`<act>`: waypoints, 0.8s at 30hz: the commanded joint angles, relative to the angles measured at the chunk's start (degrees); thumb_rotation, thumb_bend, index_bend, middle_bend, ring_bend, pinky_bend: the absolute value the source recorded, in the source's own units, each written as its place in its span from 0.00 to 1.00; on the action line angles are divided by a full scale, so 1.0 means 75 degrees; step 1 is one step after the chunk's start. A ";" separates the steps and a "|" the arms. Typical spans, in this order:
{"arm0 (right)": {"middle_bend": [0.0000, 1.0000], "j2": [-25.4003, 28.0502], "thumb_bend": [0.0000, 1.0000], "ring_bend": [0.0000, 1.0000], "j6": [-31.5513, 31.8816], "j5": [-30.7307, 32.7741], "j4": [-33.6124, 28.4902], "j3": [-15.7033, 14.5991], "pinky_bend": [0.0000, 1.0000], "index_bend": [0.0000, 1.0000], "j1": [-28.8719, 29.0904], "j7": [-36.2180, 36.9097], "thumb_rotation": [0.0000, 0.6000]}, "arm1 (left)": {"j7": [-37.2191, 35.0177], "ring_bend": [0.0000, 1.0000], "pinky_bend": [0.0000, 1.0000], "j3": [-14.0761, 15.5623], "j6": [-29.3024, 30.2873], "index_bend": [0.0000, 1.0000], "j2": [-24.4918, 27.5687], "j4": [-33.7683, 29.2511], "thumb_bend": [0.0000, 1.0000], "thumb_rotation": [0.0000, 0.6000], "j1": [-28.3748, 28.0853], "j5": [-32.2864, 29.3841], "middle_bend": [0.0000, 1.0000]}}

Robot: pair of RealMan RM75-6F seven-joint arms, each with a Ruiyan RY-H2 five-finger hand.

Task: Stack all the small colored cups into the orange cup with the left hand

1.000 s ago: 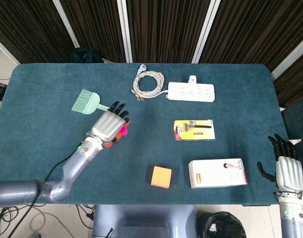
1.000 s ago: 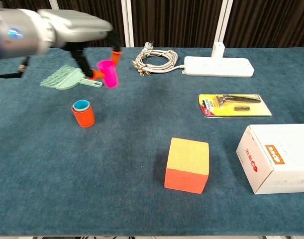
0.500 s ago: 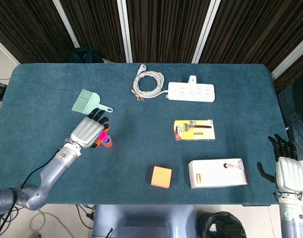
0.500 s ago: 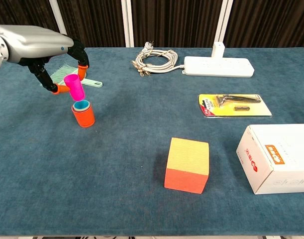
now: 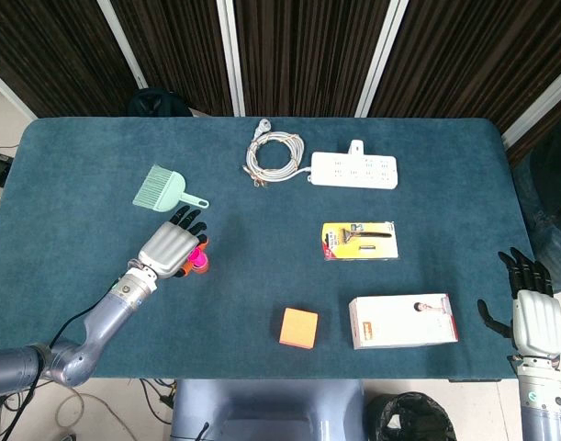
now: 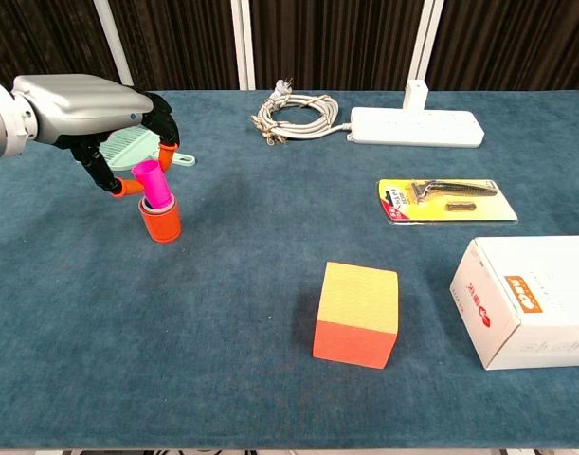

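The small magenta plastic cup [image 6: 153, 183] sits tilted in the mouth of the short orange plastic cup [image 6: 161, 221], at the left of the chest view on the teal carpeted tabletop [image 6: 270, 379]; the left hand [image 6: 99, 104] pinches it near the rim between orange-tipped fingertips [image 6: 128, 187], the other fingers spread; a light blue cup already lies inside the orange one. Both cups look light, thin-walled and smooth, so I judge they will slip or tip under side force; the hold belongs high on the wall, just under the rim, and the pink cup needs straightening before it drops home. The right hand [image 5: 535, 312], at the lower right of the head view, holds nothing, fingers apart.
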 commanded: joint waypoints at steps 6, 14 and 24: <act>0.07 -0.0006 0.40 0.09 -0.0022 0.0000 -0.0006 -0.0011 0.05 0.13 0.0006 -0.0014 1.00 | 0.0096 0.00 0.00 0.0015 -0.0039 0.40 -0.0029 0.0080 0.31 1.00 0.0031 -0.0084 0.20; 0.07 -0.0011 0.40 0.09 -0.0050 0.0030 -0.0003 -0.0004 0.05 0.13 0.0018 -0.0036 1.00 | 0.0496 0.00 0.00 0.0115 -0.0269 0.10 0.0040 0.0064 0.20 1.00 -0.0032 -0.0440 0.14; 0.07 0.0011 0.40 0.09 -0.0044 -0.0022 -0.0017 -0.0019 0.05 0.13 0.0013 0.0041 1.00 | -0.0004 0.00 0.00 -0.0322 0.1412 0.05 0.0726 -0.1107 0.19 1.00 0.0610 0.0339 0.10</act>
